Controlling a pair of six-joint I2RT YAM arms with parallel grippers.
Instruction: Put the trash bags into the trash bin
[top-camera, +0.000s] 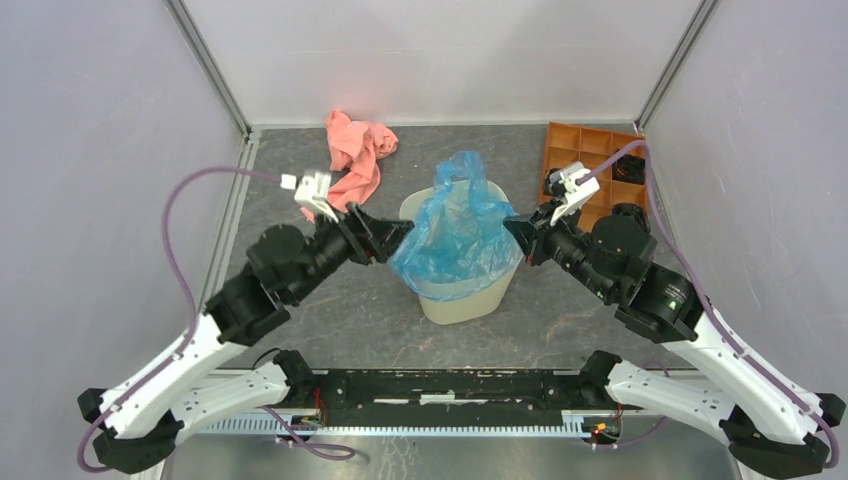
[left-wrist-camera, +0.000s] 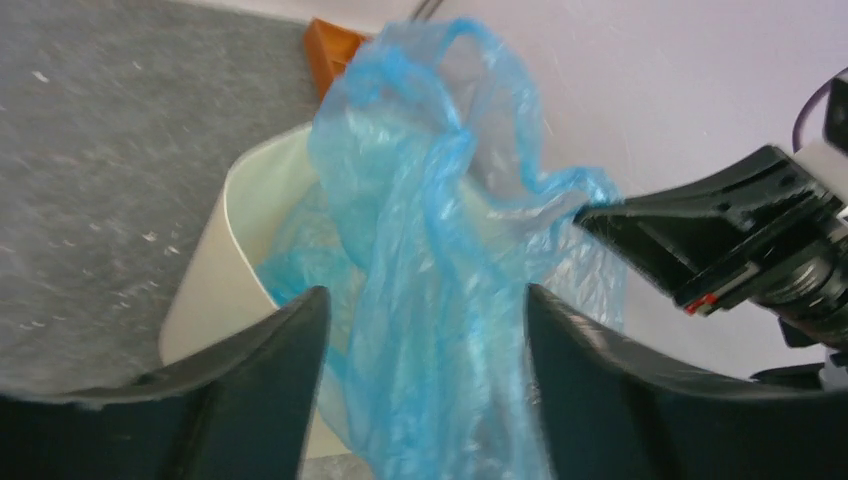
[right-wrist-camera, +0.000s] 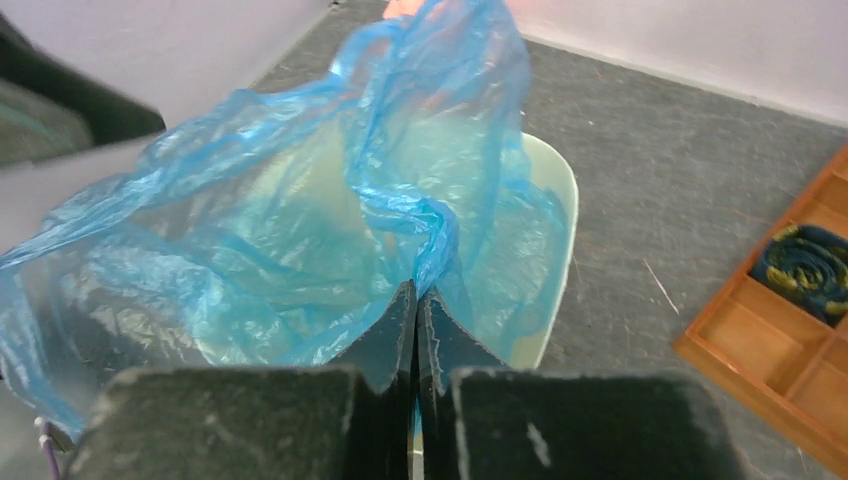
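We see the crinkly, translucent blue trash bag (top-camera: 455, 235) billowing over the smooth cream bin (top-camera: 468, 303) at frame centre. Our right gripper (right-wrist-camera: 417, 296) pinches its thin film tight. Our left gripper (left-wrist-camera: 425, 297) gapes wide, the film hanging between its fingers.

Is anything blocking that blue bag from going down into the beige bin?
Nothing visible does. The blue trash bag hangs over the open mouth of the cream bin, partly inside. The right gripper pinches its edge; the left gripper is open, its fingers either side of the bag.
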